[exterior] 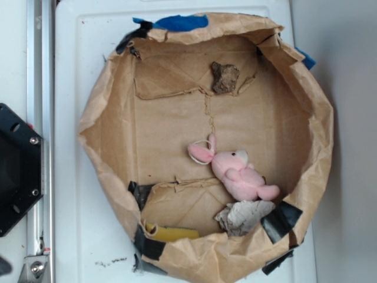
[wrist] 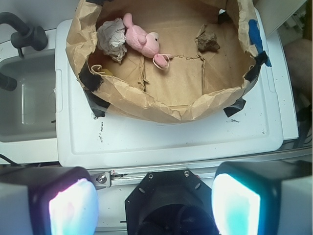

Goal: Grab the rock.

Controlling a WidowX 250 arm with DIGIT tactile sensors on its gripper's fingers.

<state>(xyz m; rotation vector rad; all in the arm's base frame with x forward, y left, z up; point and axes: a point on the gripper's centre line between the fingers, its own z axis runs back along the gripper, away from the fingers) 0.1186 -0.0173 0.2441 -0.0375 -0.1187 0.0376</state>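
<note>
The rock (exterior: 224,77), small, dark brown and jagged, lies on the floor of a brown paper tub (exterior: 100,100) near its upper rim; in the wrist view the rock (wrist: 207,40) sits at the tub's upper right. My gripper (wrist: 154,205) shows only in the wrist view, at the bottom edge. Its two glowing pads (wrist: 73,208) stand wide apart with nothing between them. It hangs over the black robot base (wrist: 168,203), well outside the tub and far from the rock.
A pink plush toy (exterior: 238,171) lies mid-tub, with a pale grey-white jagged lump (exterior: 244,215) just below it and a yellow piece (exterior: 171,233) by the lower wall. The tub stands on a white lid (wrist: 171,142). A grey sink (wrist: 24,98) is at the left.
</note>
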